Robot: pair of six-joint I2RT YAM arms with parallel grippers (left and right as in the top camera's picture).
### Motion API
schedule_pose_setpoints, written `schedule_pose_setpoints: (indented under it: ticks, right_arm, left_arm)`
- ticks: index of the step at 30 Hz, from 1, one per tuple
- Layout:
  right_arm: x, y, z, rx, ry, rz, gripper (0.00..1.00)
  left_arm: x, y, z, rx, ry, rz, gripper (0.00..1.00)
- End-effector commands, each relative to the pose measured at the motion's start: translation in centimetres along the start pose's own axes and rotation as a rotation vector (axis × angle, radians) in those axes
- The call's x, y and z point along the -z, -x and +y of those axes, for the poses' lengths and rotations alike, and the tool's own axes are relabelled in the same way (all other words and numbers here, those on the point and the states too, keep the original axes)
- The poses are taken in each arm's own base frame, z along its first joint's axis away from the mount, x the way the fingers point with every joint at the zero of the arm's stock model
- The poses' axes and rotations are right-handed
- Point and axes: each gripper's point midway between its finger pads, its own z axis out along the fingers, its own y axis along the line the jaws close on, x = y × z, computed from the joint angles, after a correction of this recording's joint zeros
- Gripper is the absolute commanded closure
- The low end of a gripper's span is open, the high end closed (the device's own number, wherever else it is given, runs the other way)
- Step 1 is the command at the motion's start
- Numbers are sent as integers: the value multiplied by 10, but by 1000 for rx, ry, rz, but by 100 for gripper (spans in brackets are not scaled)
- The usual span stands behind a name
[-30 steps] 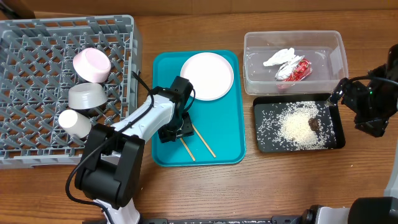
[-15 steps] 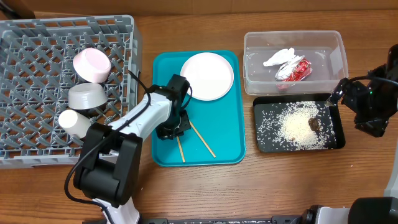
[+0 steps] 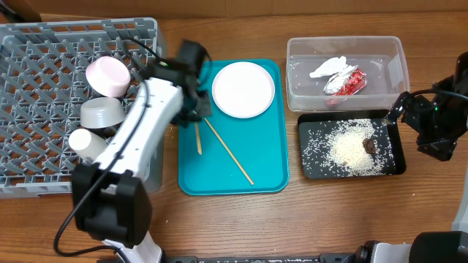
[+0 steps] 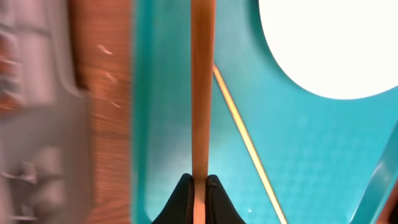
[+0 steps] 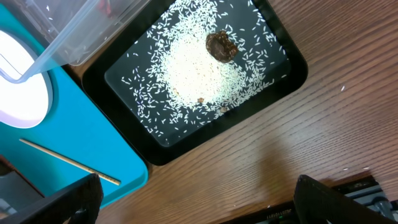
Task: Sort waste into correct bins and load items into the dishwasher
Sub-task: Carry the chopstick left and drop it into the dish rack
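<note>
While left arm (image 3: 139, 135) extends alongside rack (image 3: 36, 164), left tool (image 4: 199, 182) clamps one chopstick (image 4: 202, 93) over teal tray (image 3: 267, 157); right tool (image 5: 199, 194) spread open.

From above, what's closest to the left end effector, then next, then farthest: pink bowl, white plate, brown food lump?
1. White plate, just right, on the teal tray.
2. Pink bowl, left, in the dish rack.
3. Brown food lump, far right, in the black tray.

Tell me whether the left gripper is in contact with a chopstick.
Touching. The left wrist view shows the left gripper shut on one chopstick, which runs straight out from between the black jaws. Both jaws press against its sides with no gap.
</note>
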Motion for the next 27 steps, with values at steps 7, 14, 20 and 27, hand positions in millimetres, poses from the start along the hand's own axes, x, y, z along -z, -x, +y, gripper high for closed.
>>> schedule_pose_setpoints:
  ticks: [7,14,20,27]
  right_arm:
    - [10,0,1,7,9,-41,0]
    - [10,0,1,7,9,-40,0]
    - [10,0,1,7,9,-39,0]
    - [10,0,1,7,9,-39,0]
  left_arm:
    - [34,45,91,51,102,-112,96]
    - [29,48,115,43,120,-104,96]
    - [15,46,118,-6,136,-93,96]
    - [4,42,133,-11,216,-84,96]
